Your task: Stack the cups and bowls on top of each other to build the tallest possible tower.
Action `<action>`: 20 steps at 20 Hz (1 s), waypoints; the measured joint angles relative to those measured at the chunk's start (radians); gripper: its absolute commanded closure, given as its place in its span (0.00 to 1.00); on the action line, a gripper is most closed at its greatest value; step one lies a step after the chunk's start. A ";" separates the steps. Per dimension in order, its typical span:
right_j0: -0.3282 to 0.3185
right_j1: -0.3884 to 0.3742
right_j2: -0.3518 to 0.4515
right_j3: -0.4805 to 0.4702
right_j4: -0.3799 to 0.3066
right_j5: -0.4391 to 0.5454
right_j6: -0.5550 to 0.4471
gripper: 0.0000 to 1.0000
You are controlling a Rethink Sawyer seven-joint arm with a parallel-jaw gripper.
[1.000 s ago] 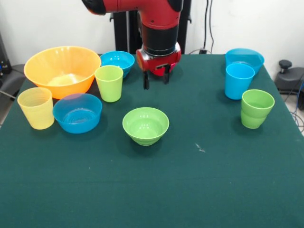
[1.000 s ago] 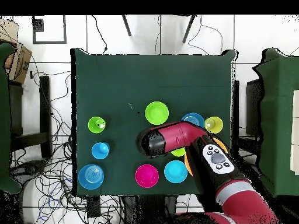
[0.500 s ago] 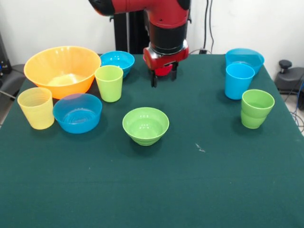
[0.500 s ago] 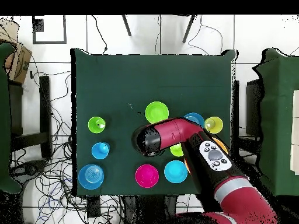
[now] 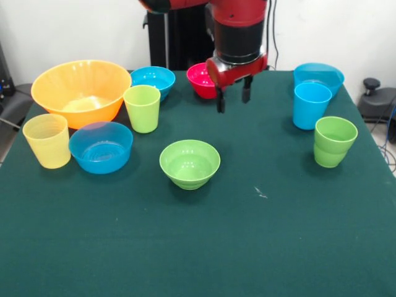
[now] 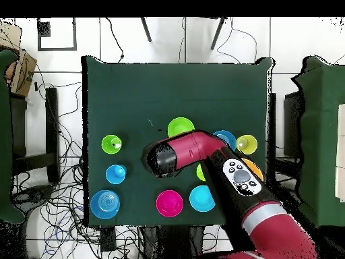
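Front view: my hand (image 5: 232,101) hangs released and empty at upper centre, above bare worktop (image 5: 198,247) just right of the red bowl (image 5: 202,79). The green bowl (image 5: 190,163) sits alone at centre; the green stepped cup (image 5: 334,141) stands at the right edge, well apart. No tower exists yet.

Overhead view: the arm (image 6: 222,175) covers the middle, its end between that bowl (image 6: 180,127) and cup (image 6: 112,144). I judge I am choosing a piece; next I must descend over a cup.
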 measured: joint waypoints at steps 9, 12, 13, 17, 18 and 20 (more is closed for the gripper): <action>0.027 -0.092 0.046 0.023 0.067 0.000 0.000 0.00; 0.042 -0.122 0.048 0.034 0.086 0.000 0.000 0.00; 0.058 -0.141 0.049 0.040 0.095 0.000 0.000 0.00; 0.099 -0.161 0.048 0.044 0.101 0.000 0.000 0.00; 0.111 -0.163 0.047 0.044 0.101 0.000 0.000 0.00; 0.129 -0.163 0.045 0.044 0.101 -0.001 0.000 0.00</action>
